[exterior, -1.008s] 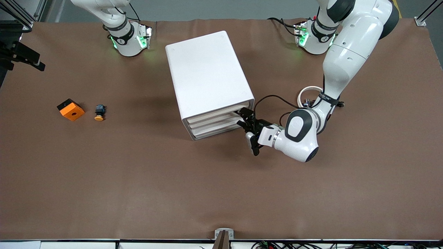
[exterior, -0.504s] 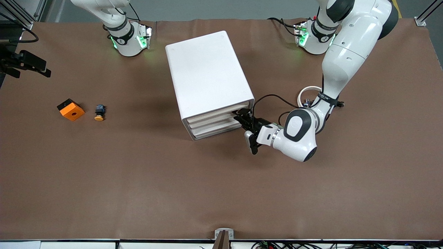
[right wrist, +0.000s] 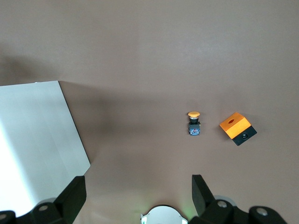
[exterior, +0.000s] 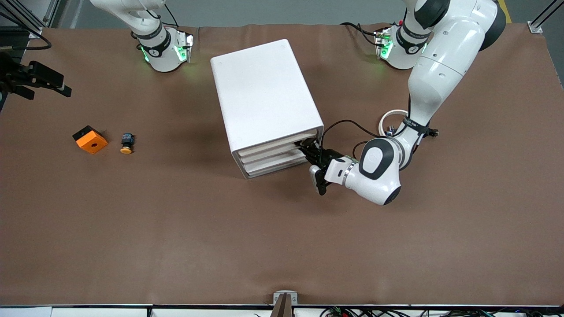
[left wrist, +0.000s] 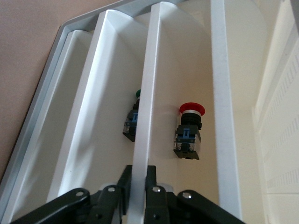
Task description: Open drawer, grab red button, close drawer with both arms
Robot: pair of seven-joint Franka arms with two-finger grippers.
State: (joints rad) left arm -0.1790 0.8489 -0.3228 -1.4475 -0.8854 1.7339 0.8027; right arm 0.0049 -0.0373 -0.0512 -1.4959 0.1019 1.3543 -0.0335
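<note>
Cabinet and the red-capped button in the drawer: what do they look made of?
The cabinet looks like moulded white plastic, matte, with straight edges and a grey front rim. The button seems plastic too: a smooth red cap with a slight sheen on a dark body; metal parts inside cannot be ruled out. It lies in the drawer.

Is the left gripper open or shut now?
Shut: the left gripper pinches a drawer's front edge, its fingers pressed against both sides.
</note>
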